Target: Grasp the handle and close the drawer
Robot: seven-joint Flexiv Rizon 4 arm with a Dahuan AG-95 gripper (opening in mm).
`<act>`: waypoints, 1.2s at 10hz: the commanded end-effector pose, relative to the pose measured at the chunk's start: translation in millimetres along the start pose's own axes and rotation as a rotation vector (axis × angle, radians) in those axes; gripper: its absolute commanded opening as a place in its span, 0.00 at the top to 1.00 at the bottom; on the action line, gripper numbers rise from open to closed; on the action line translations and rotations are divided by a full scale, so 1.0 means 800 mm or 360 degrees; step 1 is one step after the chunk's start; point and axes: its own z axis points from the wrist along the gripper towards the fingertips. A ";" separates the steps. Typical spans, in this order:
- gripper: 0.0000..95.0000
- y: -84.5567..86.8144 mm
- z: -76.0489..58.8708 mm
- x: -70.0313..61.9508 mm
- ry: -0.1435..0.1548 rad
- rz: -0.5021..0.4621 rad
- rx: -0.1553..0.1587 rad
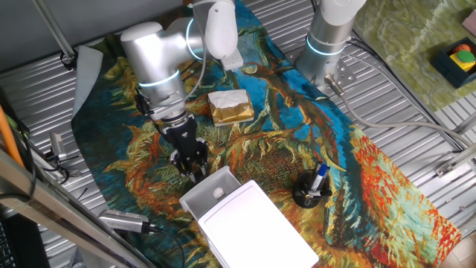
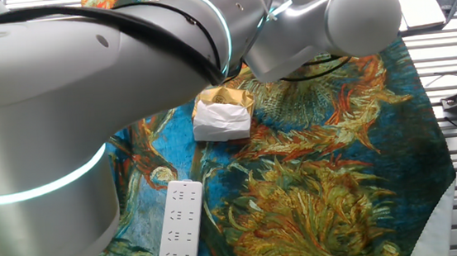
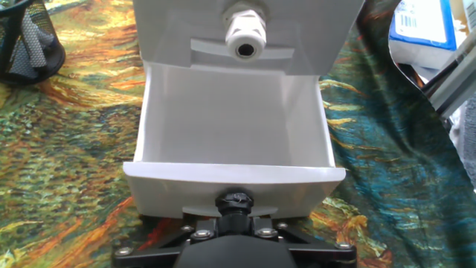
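The white flat-topped box [image 1: 256, 227] lies at the front of the table. Its light-grey drawer [image 1: 202, 195] is pulled out toward my arm. In the hand view the open tray [image 3: 230, 119] is empty. A small round white knob handle [image 3: 245, 33] sticks out of the box face at the tray's far end; it also shows in one fixed view [image 1: 218, 193]. My gripper [image 1: 196, 171] points down right at the drawer's near front wall [image 3: 234, 182]. Only its black base [image 3: 235, 242] shows in the hand view. The fingertips are hidden, but the outer face of that wall shows.
A gold-and-white wrapped block [image 1: 230, 106] lies right of my arm. A black mesh pen cup [image 1: 312, 187] stands right of the box. A white power strip lies on the painted cloth. A second robot base [image 1: 327, 37] stands at the back. My arm fills much of the other fixed view.
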 end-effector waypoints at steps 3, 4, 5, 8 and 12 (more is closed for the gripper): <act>1.00 0.000 0.005 -0.005 0.0002 0.0018 0.0007; 1.00 0.000 0.004 -0.006 0.0005 0.0021 0.0007; 1.00 -0.001 0.004 -0.008 0.0007 0.0018 0.0006; 1.00 -0.001 0.007 -0.012 0.0006 0.0024 0.0009; 1.00 -0.001 0.010 -0.018 0.0012 0.0037 0.0014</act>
